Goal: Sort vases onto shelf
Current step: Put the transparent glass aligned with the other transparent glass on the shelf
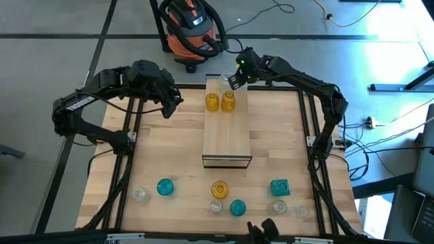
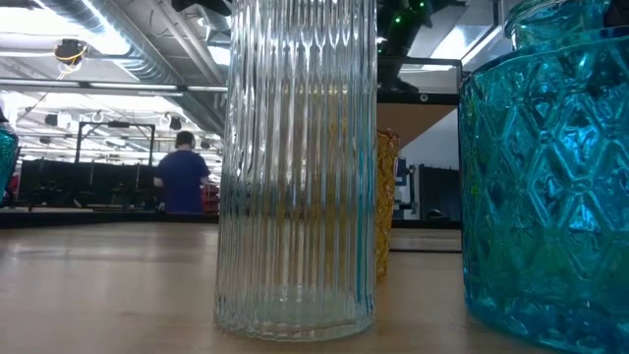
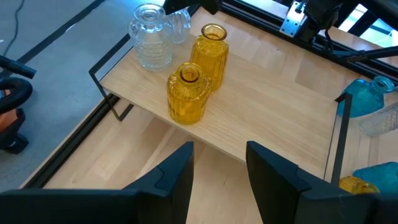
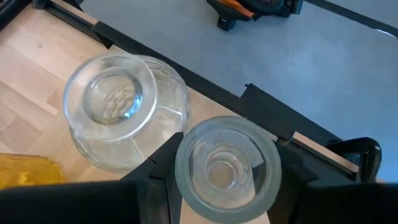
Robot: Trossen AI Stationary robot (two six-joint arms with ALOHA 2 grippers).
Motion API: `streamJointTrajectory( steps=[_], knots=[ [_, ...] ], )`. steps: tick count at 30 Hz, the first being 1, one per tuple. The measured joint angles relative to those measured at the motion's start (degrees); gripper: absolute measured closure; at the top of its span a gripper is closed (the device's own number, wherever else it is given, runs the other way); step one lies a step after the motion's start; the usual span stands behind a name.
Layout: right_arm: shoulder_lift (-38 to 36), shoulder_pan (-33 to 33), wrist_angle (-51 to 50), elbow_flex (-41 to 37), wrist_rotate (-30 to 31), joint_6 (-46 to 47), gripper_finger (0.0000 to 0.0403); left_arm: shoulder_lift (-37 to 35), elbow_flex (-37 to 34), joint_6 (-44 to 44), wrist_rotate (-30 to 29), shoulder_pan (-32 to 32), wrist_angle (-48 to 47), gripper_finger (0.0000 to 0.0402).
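From above we see the right gripper (image 1: 232,79) at the far end of the shelf (image 1: 227,146), fingers clenched on a clear vase (image 4: 227,162), w/ a 2nd clear vase (image 4: 124,102) standing just beside it on the shelf top. Two amber vases (image 1: 220,102) stand side by side near that same far end; the rest of the light-wood top is bare down to its dark front edge. The left gripper (image 3: 217,165) hangs over the tabletop (image 1: 169,149) left of the shelf, fingers spread and holding nothing.

Along the table's near edge we count more glass: a clear vase at left (image 1: 140,194), a teal vase (image 1: 165,186), an amber one (image 1: 219,189), a small clear one (image 1: 215,206), a round teal one (image 1: 237,207), a faceted teal vase (image 1: 280,186) and two clear pieces (image 1: 290,209) at right (the last is faint against the wood).

The table is pale butcher-block w/ a black frame, set on a grey floor. An orange-and-black shop vac (image 1: 192,27) sits beyond the far edge; cables trail across the floor at right. At table height a ribbed clear vase (image 2: 295,167) fills the view, and behind it we make out a person in a blue top (image 2: 184,175) in a hall w/ ceiling lights.
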Motion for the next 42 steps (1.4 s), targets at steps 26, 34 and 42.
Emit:
streamJointTrajectory(
  steps=[26, 34, 42],
  knots=[
    [0.3, 0.0, 0.1, 0.0, 0.4, 1.2, 0.0251, 0.0, 0.0, 0.0, 0.0, 0.0, 0.0, 0.0263],
    [0.3, 0.0, 0.2, 0.0, 0.4, 1.8, 0.0251, 0.0, 0.0, 0.0, 0.0, 0.0, 0.0, 0.0263],
    [0.3, 0.0, 0.6, 0.0, 0.5, 4.6, 0.0251, 0.0, 0.0, 0.0, 0.0, 0.0, 0.0, 0.0263]
  ],
)
